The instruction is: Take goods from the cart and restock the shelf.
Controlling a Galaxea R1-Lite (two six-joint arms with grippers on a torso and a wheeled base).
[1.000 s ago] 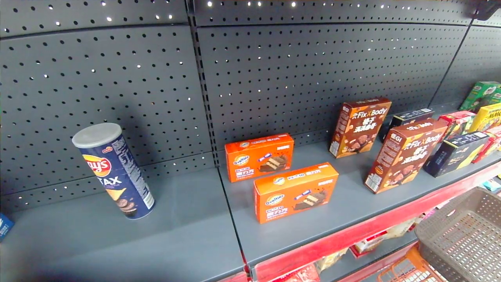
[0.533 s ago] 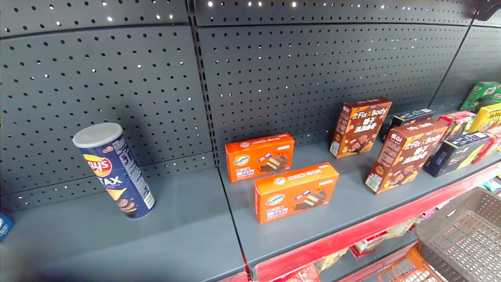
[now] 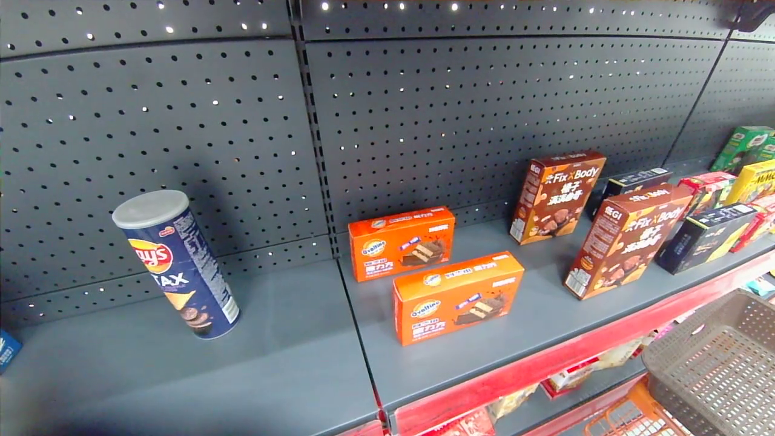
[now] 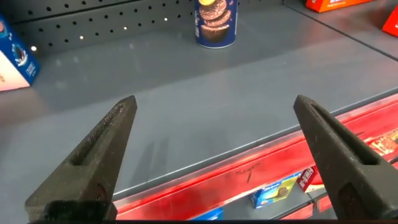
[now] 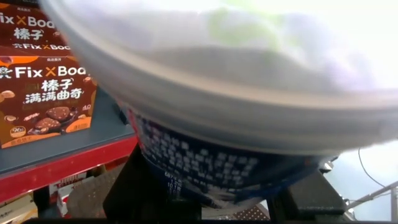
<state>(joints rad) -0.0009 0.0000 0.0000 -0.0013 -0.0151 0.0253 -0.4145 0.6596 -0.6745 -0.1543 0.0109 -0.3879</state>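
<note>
**Clerk:** Entry one, right arm?

**Checker:** The right gripper is clamping the held chip canister. Its dark fingers are pressing on either side of the blue printed body. The canister's translucent lid is facing the wrist camera, and the canister is hanging in front of the shelf, near the brown cookie boxes.

**Clerk:** Entry two, left arm?

**Checker:** The left gripper is hovering over the front of the grey shelf board. Its fingers are spread wide and gripping nothing.

**Clerk:** Stock on the shelf?

**Checker:**
- The shelved chip canister is standing upright in the left bay, close to the pegboard back panel.
- A blue-and-white box is sitting at the far left.
- In the next bay, the rear orange wafer box and the front orange wafer box are standing on their long edges, one behind the other and apart.
- To their right, the two brown cookie boxes are standing upright, also one behind the other.
- Beyond them, a black box, a yellow box and a green box are crowding the right end.

**Clerk:** Below the shelf?

**Checker:** A grey perforated basket is sitting at the lower right, in front of the red shelf edge.
</note>
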